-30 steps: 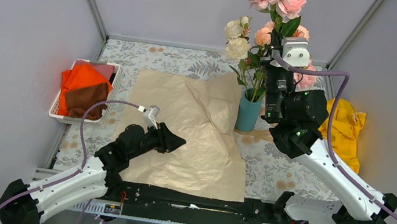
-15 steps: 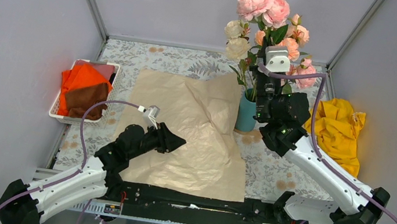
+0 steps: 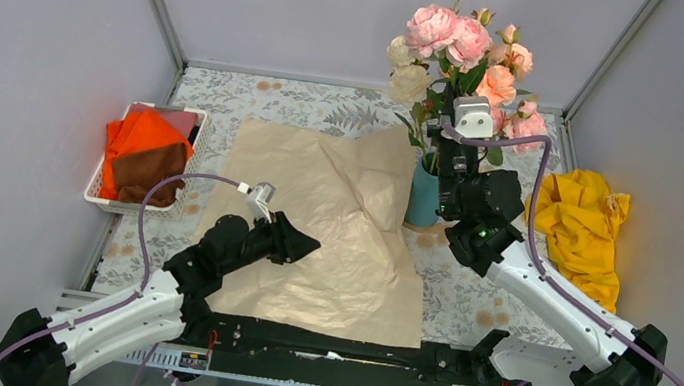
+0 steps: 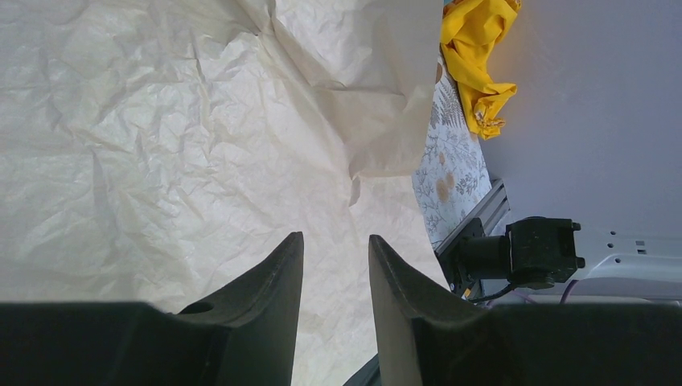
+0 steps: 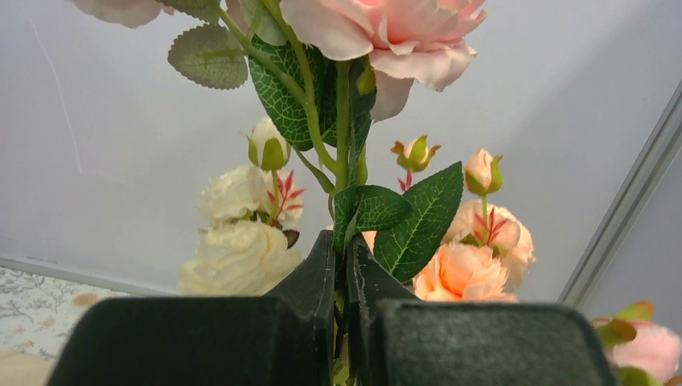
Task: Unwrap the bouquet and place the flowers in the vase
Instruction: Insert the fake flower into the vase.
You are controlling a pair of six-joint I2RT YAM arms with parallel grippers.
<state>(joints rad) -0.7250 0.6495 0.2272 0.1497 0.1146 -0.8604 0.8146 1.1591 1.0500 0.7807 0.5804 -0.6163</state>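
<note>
One rose stem [image 5: 342, 121] is pinched by the right gripper [image 5: 342, 251] above the teal vase [image 3: 425, 200] holding other flowers [image 3: 408, 71]; lowering and release are likely needed next; the left gripper [image 4: 335, 257] is parted, empty.

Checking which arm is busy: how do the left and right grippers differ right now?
The left gripper has its jaws apart with nothing between them; the right gripper is shut on a green flower stem. The left gripper sits low over the spread kraft paper; the right gripper is high among the flowers by the teal vase. Both have dark two-finger jaws.
</note>
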